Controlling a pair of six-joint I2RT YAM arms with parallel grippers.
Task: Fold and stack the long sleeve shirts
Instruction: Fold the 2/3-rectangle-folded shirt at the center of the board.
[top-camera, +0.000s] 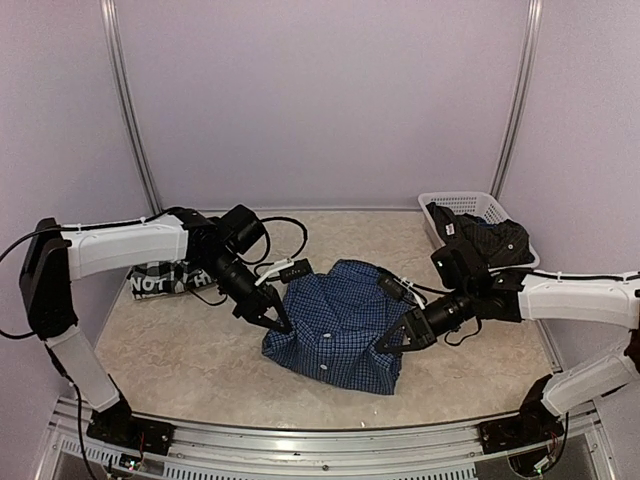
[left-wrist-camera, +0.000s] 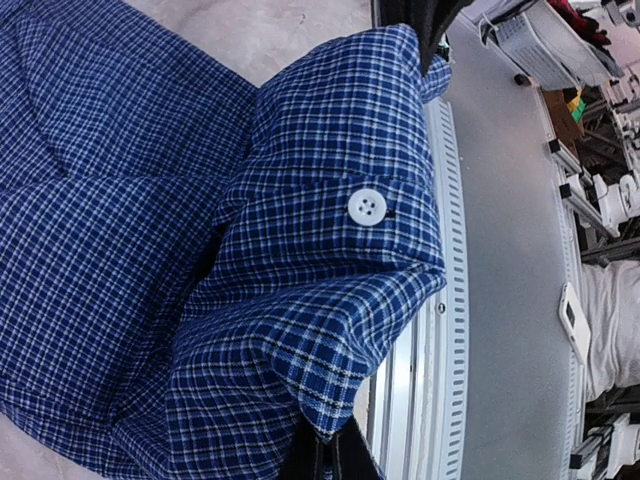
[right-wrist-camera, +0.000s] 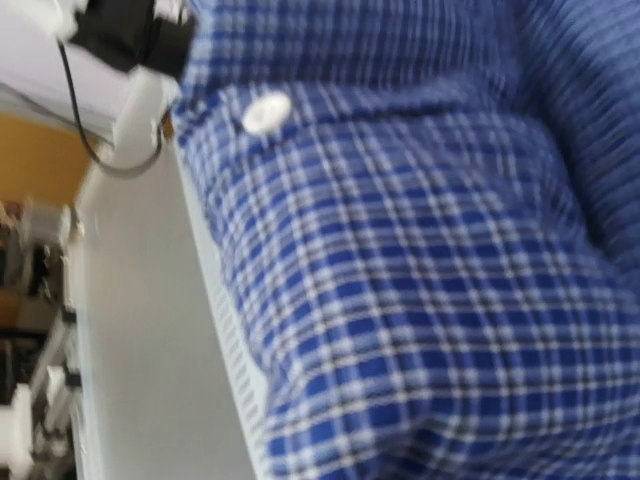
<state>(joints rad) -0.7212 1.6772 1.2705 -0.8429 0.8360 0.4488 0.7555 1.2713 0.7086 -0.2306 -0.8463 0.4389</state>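
The blue check shirt (top-camera: 335, 322) lies bunched in the middle of the table. My left gripper (top-camera: 276, 322) is at its left edge. In the left wrist view the gripper (left-wrist-camera: 333, 442) is shut on a corner of the blue cloth (left-wrist-camera: 300, 250), near a white button (left-wrist-camera: 367, 207). My right gripper (top-camera: 396, 340) is at the shirt's right edge and the cloth rises to it. The right wrist view is blurred and filled by the blue shirt (right-wrist-camera: 420, 260), which hides the fingers. The black-and-white plaid shirt (top-camera: 158, 280) with white letters lies folded at the left, behind my left arm.
A white plastic basket (top-camera: 462, 203) stands at the back right with dark clothing (top-camera: 490, 238) in it. The metal rail of the table's near edge (top-camera: 300, 440) runs just below the shirt and also shows in the left wrist view (left-wrist-camera: 442, 330).
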